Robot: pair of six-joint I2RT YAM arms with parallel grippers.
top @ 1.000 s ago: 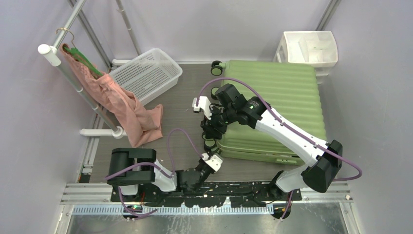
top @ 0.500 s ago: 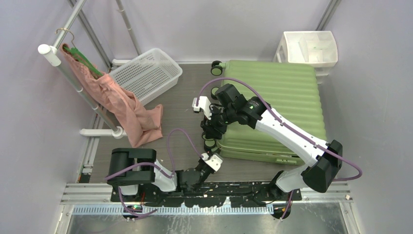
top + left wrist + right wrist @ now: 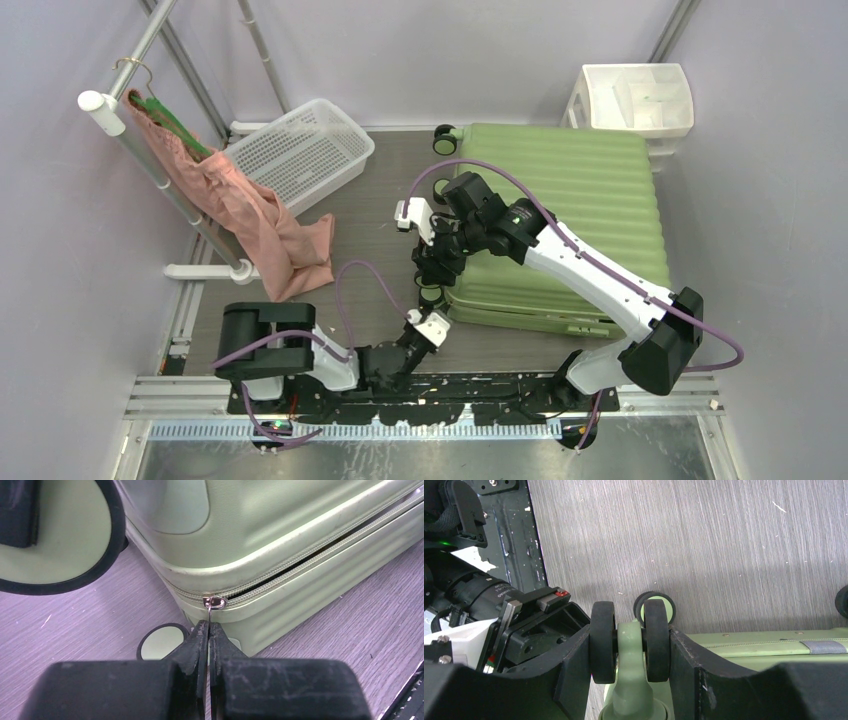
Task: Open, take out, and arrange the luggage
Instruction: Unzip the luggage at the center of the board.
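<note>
luggage (image 3: 570,210) lay flat at 1 o'clock on table (image 3: 380,200), lid down. left gripper (image 3: 208,630) pinched shut on zipper pull (image 3: 214,602) at near corner; zip gaped right of it. right gripper (image 3: 630,650) clamped caster wheel (image 3: 656,640). unzipping looked unfinished; opening, unpacking, arranging left.

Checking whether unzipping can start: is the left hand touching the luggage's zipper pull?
Touching. The left wrist view shows the left hand shut on the thin metal zipper pull at the luggage corner, no gap visible.
</note>
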